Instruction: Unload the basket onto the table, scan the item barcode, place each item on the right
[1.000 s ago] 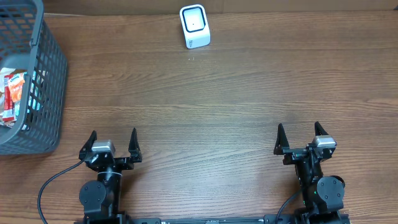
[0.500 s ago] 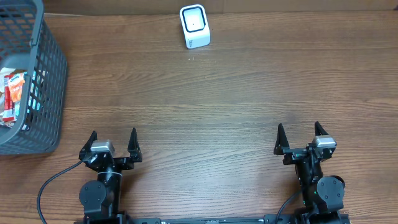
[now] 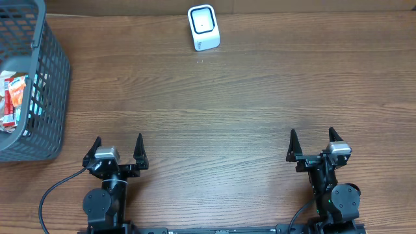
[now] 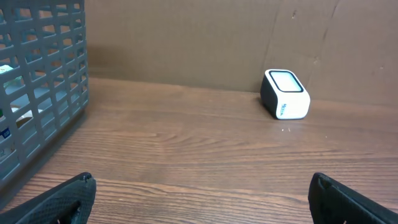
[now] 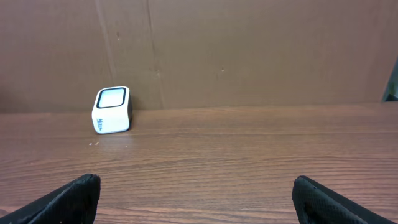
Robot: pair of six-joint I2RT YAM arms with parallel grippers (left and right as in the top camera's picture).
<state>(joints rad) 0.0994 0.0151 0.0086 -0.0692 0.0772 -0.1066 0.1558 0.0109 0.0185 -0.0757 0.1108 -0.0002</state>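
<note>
Both arms sit at the near edge of the table [image 3: 227, 97], and we go straight to the left gripper [image 3: 118, 138]. Its two black fingers [image 4: 65, 200] are spread as wide as they go, with nothing between them and nothing touched. In its wrist view only the two tips poke in at the bottom corners, bare wood between them.

Over to the right gripper [image 3: 312, 131], and it's the same story: jaws wide apart, empty, tips clear of everything, plain wood ahead.

Now we count. Two grippers, two fingers each.

One scanner [image 3: 203, 27]: a small white box with a dark-rimmed window on top. It sits at the far edge of the table, roughly midway across and just in front of the brown board [image 5: 249, 50]. It is well apart from both grippers.

One grey mesh basket [image 3: 55, 78] sits at the far left, cut off by the frame edge.

Inside it lie the packets [image 3: 14, 97], in red, orange and white wrappers, piled toward its near end. We make out at least two, but the mesh and the frame edge hide the rest, so we cannot give a firm number. They are well apart from the scanner, and the left gripper is the nearer of the two.

One black cable [image 3: 55, 192] loops out beside the left arm's base.
</note>
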